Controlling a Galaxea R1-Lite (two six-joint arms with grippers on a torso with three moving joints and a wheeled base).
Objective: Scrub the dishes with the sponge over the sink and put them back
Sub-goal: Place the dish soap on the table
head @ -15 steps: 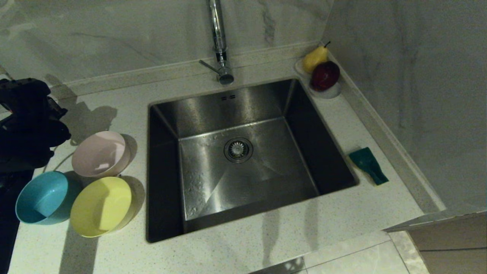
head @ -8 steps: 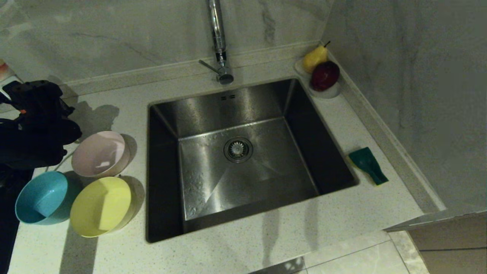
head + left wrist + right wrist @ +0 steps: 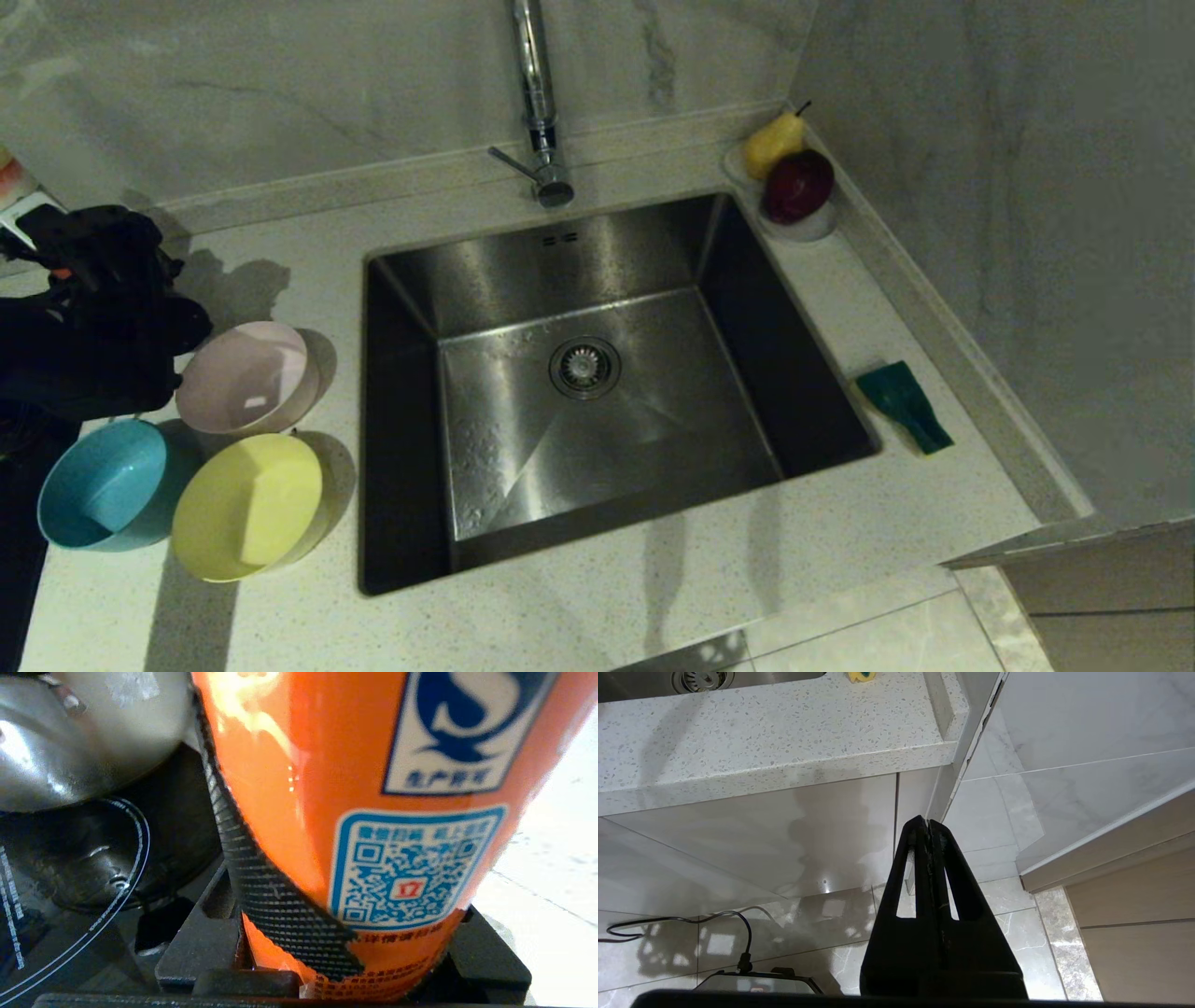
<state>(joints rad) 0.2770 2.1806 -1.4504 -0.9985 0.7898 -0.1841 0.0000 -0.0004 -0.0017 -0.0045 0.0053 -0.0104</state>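
Leftmost, the left hand (image 3: 103,280) hangs over the counter (image 3: 653,579) beside the bowls, a dark bulk at the frame's edge. Its wrist camera shows the jaws clamped on an orange bottle (image 3: 355,812) with a blue-and-white label and a square code panel; one ribbed black finger (image 3: 261,877) lies along the bottle's side. A shiny steel pot (image 3: 70,737) stands near it on a black glass surface.

Next come the three dishes, grouped on the counter left of the sink: the pink bowl (image 3: 247,376) farthest back, just beside the left hand, the blue bowl (image 3: 101,483) nearest the counter's left edge, and the yellow bowl (image 3: 250,504) in front, close against the other two. All sit upright.

Then the sink (image 3: 597,411), its basin bare around the round drain (image 3: 585,367), with the chrome tap (image 3: 537,103) rising behind it.

Right of the sink, the sponge (image 3: 904,404) lies on the counter, green face up. Farther back in the corner a clear dish (image 3: 808,224) holds a yellow pear (image 3: 773,142) and a dark red apple (image 3: 798,185).

Finally, the right hand (image 3: 928,823) hangs out in front of the counter's front edge, fingers pressed together and holding nothing, above the tiled floor (image 3: 1008,914).
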